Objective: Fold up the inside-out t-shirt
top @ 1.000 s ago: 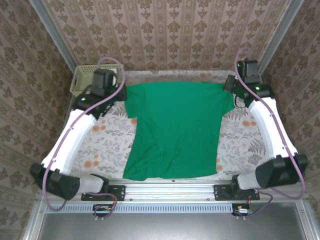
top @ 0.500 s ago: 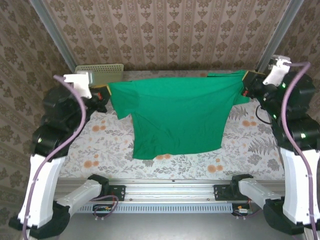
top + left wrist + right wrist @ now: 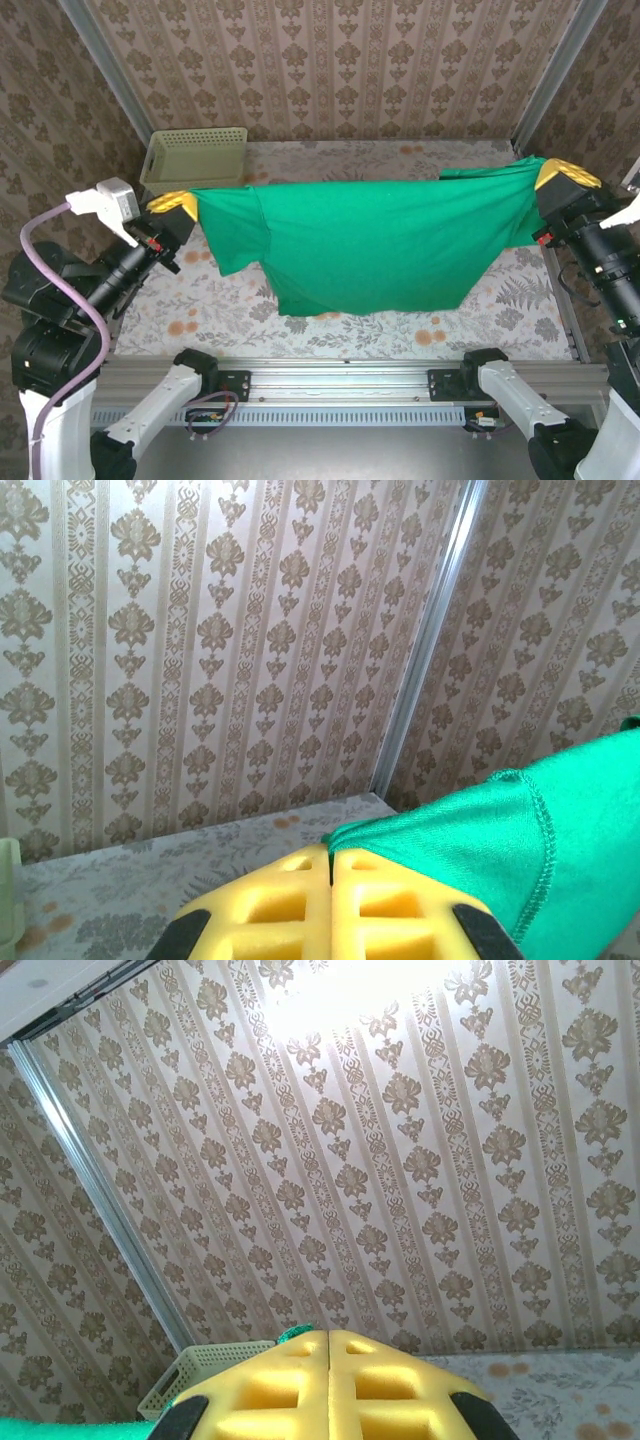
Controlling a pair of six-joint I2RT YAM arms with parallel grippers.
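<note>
Holding the shirt [image 3: 370,240] up over the table [image 3: 210,290], pulled wide from side to side. Pinching it with the left gripper [image 3: 172,205] at one top corner, by the sleeve, shut tight on green cloth. Pinching it with the right gripper [image 3: 565,175] at the other top corner, shut tight on cloth too. Sagging a little in the middle, low edge close to the table; cannot tell if touching. Near the basket [image 3: 195,155] on the left, but apart from it.

Looks like the spreading step, with no fold made yet. To do it well:

- Hold both pinches tight.
- Move both sides together, at the same speed and height.
- Pull apart gently, just enough to take out the sag, not so hard as to slip free.
- Put the low edge down first, then lay the rest flat toward the back.
- Stay away from the basket.
- Look for wrinkles or a tucked sleeve before letting go.
</note>
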